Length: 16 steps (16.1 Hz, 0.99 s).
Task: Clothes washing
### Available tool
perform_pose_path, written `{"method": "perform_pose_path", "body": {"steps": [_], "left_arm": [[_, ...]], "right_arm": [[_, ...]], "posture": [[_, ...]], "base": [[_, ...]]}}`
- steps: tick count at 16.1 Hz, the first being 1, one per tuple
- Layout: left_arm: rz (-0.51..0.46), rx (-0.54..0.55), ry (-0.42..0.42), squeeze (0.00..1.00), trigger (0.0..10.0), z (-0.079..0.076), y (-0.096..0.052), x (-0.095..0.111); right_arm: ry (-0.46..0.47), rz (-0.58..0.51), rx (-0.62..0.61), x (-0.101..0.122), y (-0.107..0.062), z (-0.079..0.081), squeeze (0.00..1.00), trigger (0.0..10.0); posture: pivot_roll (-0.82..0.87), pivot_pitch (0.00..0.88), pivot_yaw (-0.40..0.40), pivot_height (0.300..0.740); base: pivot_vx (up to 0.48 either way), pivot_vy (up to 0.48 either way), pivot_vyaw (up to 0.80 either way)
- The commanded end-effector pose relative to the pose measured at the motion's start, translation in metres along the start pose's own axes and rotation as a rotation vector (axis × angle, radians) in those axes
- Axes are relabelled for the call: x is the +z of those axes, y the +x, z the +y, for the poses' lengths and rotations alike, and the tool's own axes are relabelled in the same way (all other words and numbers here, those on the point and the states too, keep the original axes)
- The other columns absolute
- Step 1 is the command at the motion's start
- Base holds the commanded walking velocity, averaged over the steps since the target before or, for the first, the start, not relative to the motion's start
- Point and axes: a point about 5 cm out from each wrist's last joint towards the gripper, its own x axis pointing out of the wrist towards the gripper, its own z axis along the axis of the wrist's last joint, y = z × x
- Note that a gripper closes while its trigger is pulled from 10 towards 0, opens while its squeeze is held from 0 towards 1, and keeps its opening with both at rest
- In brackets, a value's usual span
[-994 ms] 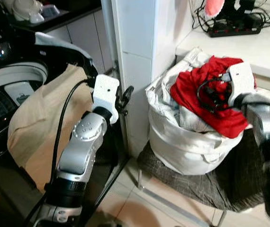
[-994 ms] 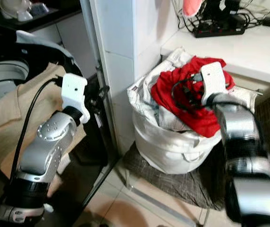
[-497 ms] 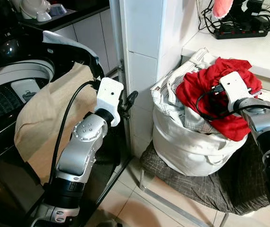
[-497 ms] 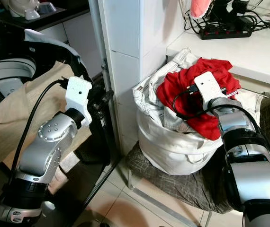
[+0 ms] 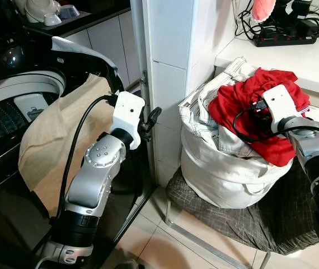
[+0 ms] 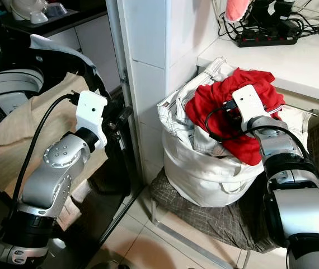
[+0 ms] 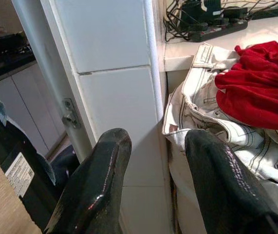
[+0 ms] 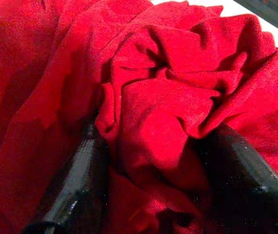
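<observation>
Right gripper buried in the red garment on top of the laundry bag; left gripper raised and spread beside the tiled pillar.

At the left of the frame a beige cloth (image 5: 56,148) drapes over the open washing machine (image 5: 14,92). Just right of it, at centre-left, the left gripper (image 7: 153,180) is held up near the white tiled pillar (image 5: 170,67), its two black fingers (image 7: 97,180) spread apart with nothing between them. At centre-right a white laundry bag (image 5: 226,174) sits on a dark checked seat (image 5: 243,218), with a red garment (image 5: 243,109) heaped on top. The right gripper (image 8: 153,161) is pushed into that garment, its fingers (image 8: 78,180) set wide with a thick fold of red cloth bunched between them. In the upper right, a power strip (image 5: 285,36) lies on the white counter (image 5: 294,61).
</observation>
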Motion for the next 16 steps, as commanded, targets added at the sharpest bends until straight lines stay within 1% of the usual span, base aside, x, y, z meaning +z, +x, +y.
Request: {"method": "perform_pose_path", "body": {"steps": [1, 5, 10, 12, 13, 14, 15, 16], "left_arm": [[0.003, 0.009, 0.012, 0.00, 10.0, 0.001, 0.000, 0.000], [-0.001, 0.011, 0.013, 0.00, 10.0, 0.001, 0.000, 0.000], [-0.020, 0.025, -0.003, 0.00, 10.0, 0.002, 0.001, 0.003], [-0.058, 0.024, 0.000, 0.00, 10.0, 0.002, 0.003, 0.008], [-0.109, 0.011, -0.021, 0.00, 10.0, 0.003, 0.004, 0.015], [-0.180, -0.017, -0.098, 0.00, 10.0, 0.003, 0.006, 0.028], [-0.219, -0.051, -0.111, 1.00, 10.0, 0.001, 0.008, 0.036], [-0.299, -0.136, -0.093, 1.00, 10.0, -0.007, 0.012, 0.054]], "right_arm": [[0.011, -0.001, -0.019, 0.001, -0.001, -0.007, 0.00, 0.0], [0.017, -0.020, -0.035, 0.003, -0.002, -0.009, 0.00, 0.0], [0.081, -0.153, -0.096, 0.015, -0.006, -0.020, 0.00, 0.0], [0.118, -0.233, -0.138, 0.025, -0.010, -0.030, 0.00, 0.0], [0.196, -0.335, -0.156, 0.040, -0.016, -0.041, 0.00, 0.0], [0.271, -0.468, -0.130, 0.064, -0.025, -0.052, 0.00, 0.0], [0.286, -0.521, -0.093, 0.075, -0.030, -0.055, 0.00, 0.0], [0.318, -0.625, 0.011, 0.099, -0.040, -0.056, 0.00, 0.0]], "posture": [[-0.08, 0.000, 0.079, 0.740], [-0.08, 0.000, 0.080, 0.740], [-0.08, 0.000, 0.081, 0.740], [-0.09, 0.000, 0.082, 0.740], [-0.09, 0.000, 0.085, 0.740], [-0.09, 0.000, 0.086, 0.740], [-0.09, 0.000, 0.085, 0.740], [-0.09, 0.000, 0.083, 0.740]], "base": [[0.000, 0.000, 0.00], [0.000, 0.000, 0.00], [0.000, 0.000, 0.00], [0.000, 0.000, 0.00], [0.000, 0.000, 0.00], [0.000, 0.000, 0.00], [0.000, 0.000, 0.00], [0.000, 0.000, 0.00]]}}
